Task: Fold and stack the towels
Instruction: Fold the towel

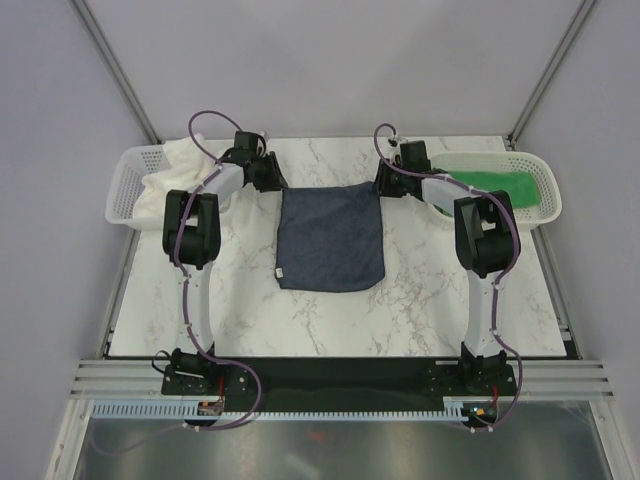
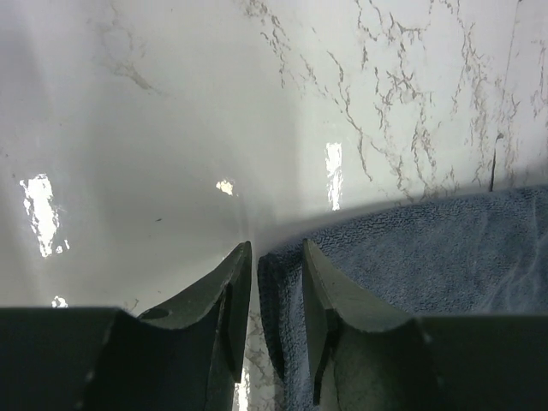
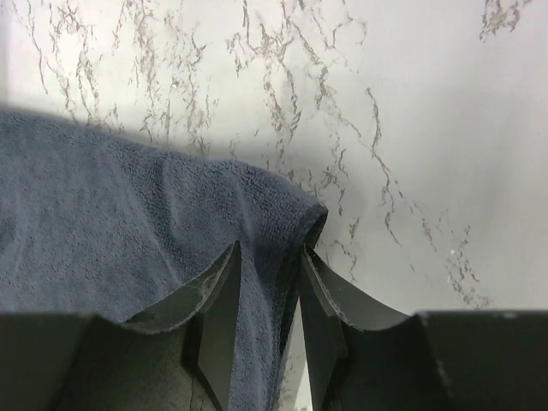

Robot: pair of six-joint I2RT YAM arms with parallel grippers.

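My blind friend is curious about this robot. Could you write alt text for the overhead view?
On a marble table, a robot's left end effector and right end effector are each poised at a far corner of a flat navy towel. The left basket holds a cream towel, the right basket a green towel.

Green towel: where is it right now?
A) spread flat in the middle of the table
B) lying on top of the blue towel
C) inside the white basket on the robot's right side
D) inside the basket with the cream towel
C: the green towel lies inside the white mesh basket beside the right arm, while only the navy towel is on the marble table.
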